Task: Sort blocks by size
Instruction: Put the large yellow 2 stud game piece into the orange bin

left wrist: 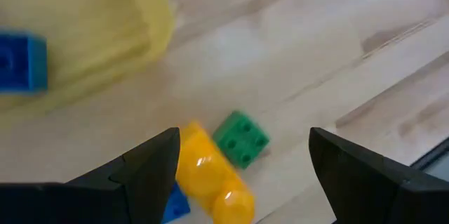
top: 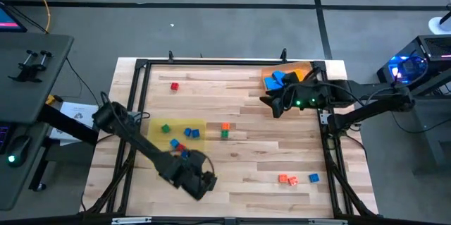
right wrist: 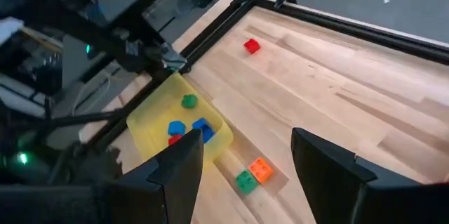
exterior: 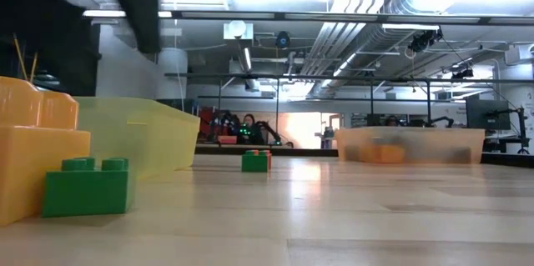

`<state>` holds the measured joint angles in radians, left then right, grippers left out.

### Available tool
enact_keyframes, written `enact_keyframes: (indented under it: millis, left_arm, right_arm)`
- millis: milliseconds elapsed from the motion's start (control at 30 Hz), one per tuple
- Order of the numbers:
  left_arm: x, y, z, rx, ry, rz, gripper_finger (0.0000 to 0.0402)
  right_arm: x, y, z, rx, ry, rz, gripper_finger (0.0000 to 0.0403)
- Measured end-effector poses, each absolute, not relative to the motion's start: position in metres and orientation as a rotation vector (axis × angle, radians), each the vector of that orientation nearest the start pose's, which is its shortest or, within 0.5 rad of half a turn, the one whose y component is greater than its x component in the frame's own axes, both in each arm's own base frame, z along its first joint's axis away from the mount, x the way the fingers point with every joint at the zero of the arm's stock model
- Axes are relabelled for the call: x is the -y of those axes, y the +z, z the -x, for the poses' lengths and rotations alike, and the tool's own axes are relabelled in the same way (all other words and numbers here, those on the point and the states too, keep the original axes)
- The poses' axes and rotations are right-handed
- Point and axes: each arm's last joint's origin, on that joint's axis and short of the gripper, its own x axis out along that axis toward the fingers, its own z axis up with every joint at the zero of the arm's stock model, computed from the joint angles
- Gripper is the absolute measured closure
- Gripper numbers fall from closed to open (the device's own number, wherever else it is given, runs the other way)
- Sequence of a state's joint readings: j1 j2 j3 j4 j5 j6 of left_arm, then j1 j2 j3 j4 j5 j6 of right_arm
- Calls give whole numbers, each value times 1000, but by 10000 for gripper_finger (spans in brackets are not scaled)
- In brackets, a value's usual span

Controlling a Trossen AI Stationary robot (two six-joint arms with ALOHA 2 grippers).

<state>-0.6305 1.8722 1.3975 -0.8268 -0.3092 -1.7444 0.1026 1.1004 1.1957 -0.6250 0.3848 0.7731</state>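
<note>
Blocks, small studded plastic toy bricks in several colours, are what the left gripper (left wrist: pixel 242 175) is working over: between its two dark fingers, spread well apart and holding nothing, lie an oblong yellow brick (left wrist: pixel 210 178) and a tiny green cube (left wrist: pixel 240 138), touching or nearly so. A small blue brick (left wrist: pixel 175 206) peeks out under the finger on the yellow brick's side. The flat translucent yellow tray (top: pixel 184 135) sits beyond the fingertips, with more small bricks inside it, among them a blue cube (left wrist: pixel 21 62).

My judgement is that the step is picking one piece from this cluster. To do it well, the fingers should come down centred on a single brick, straddling its short sides, so the neighbour is not dragged along; the green cube, on the open side, looks the easier take.

The yellow brick's long axis runs slantwise across the gap between the fingers, one end towards the tray, the other back towards the wrist, studs up. The green cube sits turned diagonally, also studs up.

The right gripper (top: pixel 273 104) waits over the far side of the table beside the translucent orange tray (top: pixel 296 72), fingers parted and empty.
</note>
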Motion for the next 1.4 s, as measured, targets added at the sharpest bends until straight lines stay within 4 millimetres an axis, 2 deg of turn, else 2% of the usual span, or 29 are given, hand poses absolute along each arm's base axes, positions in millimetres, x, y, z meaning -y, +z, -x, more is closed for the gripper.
enact_keyframes:
  millis: [200,367,633,833,1133,1400]
  left_arm:
    - [232,188,-292,-959,822,999,102]
    - [238,175,-285,-916,920,1093,102]
    - [233,171,-285,-857,1026,1213,101]
    - [225,172,-300,-843,1000,1290,117]
    - [216,169,-309,-957,977,1280,184]
    - [221,164,-304,-1096,954,1231,197]
  right_arm:
    - [-20,374,-219,-338,-507,-647,192]
    - [-22,371,-223,-349,-523,-631,192]
    - [-24,359,-233,-446,-510,-535,192]
    - [-26,355,-237,-498,-476,-453,192]
    - [-26,355,-236,-512,-460,-398,192]
    - [-26,355,-236,-517,-456,-379,192]
